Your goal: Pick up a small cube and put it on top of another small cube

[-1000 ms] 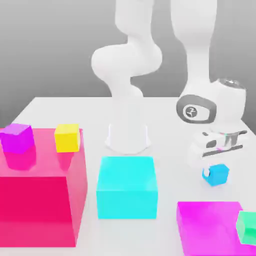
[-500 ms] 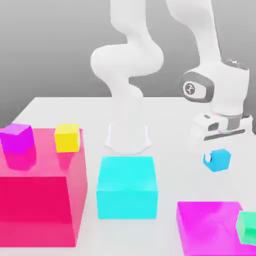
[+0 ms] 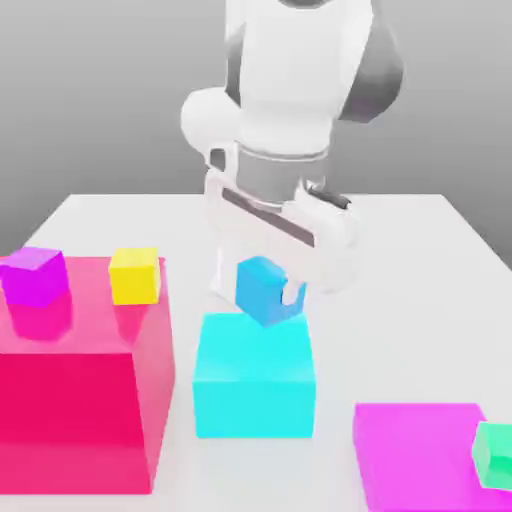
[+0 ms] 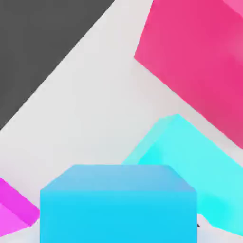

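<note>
In the exterior view the small sky-blue cube (image 3: 260, 285) hangs tilted in the air, just above the back edge of the large cyan block (image 3: 254, 380). My gripper (image 3: 270, 292) is shut on it from above, with the white hand slanting over it. From the hand view, the same small cube (image 4: 118, 204) sits close up between the jaws, and the cyan block (image 4: 190, 156) lies beyond it. Other small cubes rest on the big blocks: a purple one (image 3: 35, 275), a yellow one (image 3: 135, 275) and a green one (image 3: 493, 455).
A large pink-red block (image 3: 80, 400) at the exterior view's left carries the purple and yellow cubes. A magenta block (image 3: 420, 460) at the right front carries the green cube. The arm's white base (image 3: 255, 275) stands behind the cyan block.
My gripper has carried the small sky-blue cube up and across from the exterior view's right to the middle, above the cyan block. The other cubes have not moved.
</note>
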Controlling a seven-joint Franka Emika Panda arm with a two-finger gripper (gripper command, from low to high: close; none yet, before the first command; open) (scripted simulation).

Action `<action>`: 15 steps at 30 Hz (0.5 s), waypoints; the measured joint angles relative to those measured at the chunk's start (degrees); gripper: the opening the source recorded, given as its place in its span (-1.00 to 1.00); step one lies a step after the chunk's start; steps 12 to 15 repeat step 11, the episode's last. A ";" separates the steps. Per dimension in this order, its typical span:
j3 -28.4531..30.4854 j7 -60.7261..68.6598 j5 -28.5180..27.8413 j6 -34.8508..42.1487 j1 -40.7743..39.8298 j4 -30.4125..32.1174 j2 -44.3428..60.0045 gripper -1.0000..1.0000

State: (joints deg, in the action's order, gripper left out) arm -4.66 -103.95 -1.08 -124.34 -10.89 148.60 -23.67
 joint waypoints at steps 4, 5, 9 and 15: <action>5.11 -6.47 0.38 7.51 -7.45 -2.96 -5.14 -1.00; 5.65 -7.12 0.41 6.53 -8.24 -2.19 -4.97 -1.00; 6.10 -7.69 0.43 1.06 -9.00 1.43 -3.20 1.00; 6.10 -7.69 0.43 1.06 -9.00 1.43 -3.20 1.00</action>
